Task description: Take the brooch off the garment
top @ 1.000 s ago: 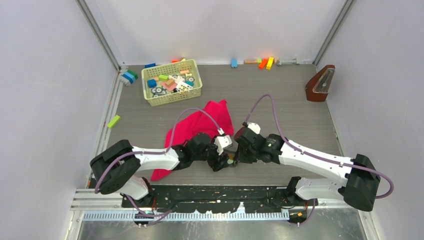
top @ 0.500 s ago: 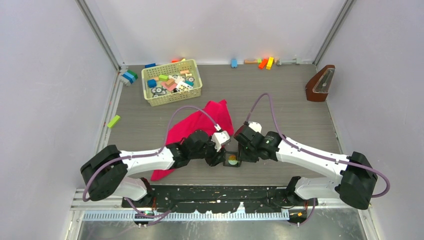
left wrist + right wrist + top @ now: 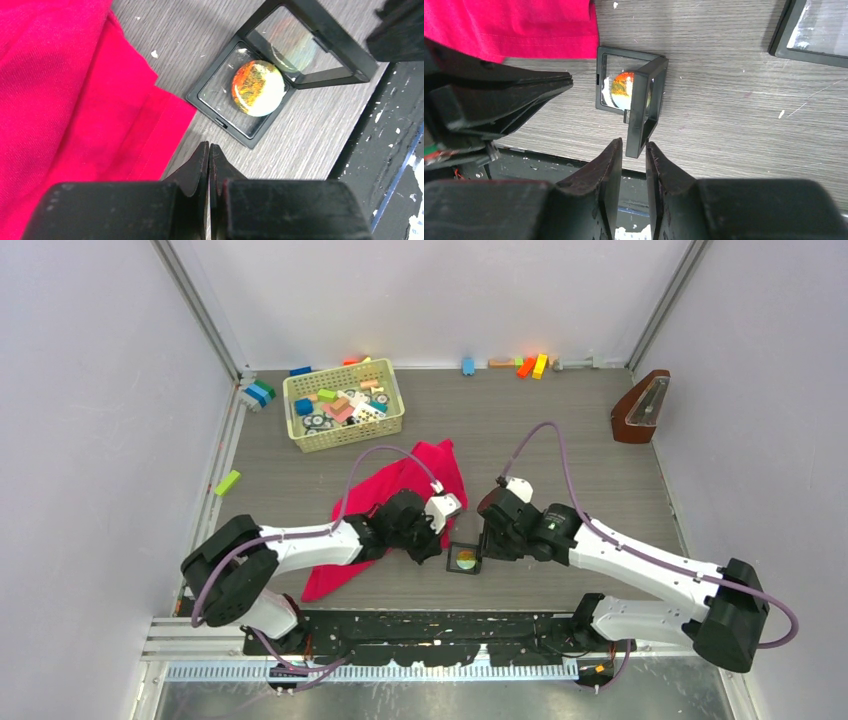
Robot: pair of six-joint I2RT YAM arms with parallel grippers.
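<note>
The brooch (image 3: 257, 87) is off the garment (image 3: 75, 100). It lies face up in the base of a small black display case (image 3: 216, 121), close to the table's (image 3: 560, 440) near edge, about midway along it. The case's hinged lid (image 3: 636, 115) stands raised over the base. The crimson garment lies crumpled just left of the case, with its hem almost at the case's corner, and spreads from the near edge toward the table's middle.

The left gripper (image 3: 209, 150) hovers at the hem with its fingers pressed together and nothing between them. The right gripper (image 3: 634, 147) has its fingers a little apart, and the lid's near corner shows in the gap (whether they actually pinch it, I cannot tell). A second black tray (image 3: 814, 30) lies to the right of the case.

Toward the far left corner sits a yellow basket (image 3: 343, 405) of toy blocks. A brown metronome (image 3: 640, 408) stands by the right edge.
</note>
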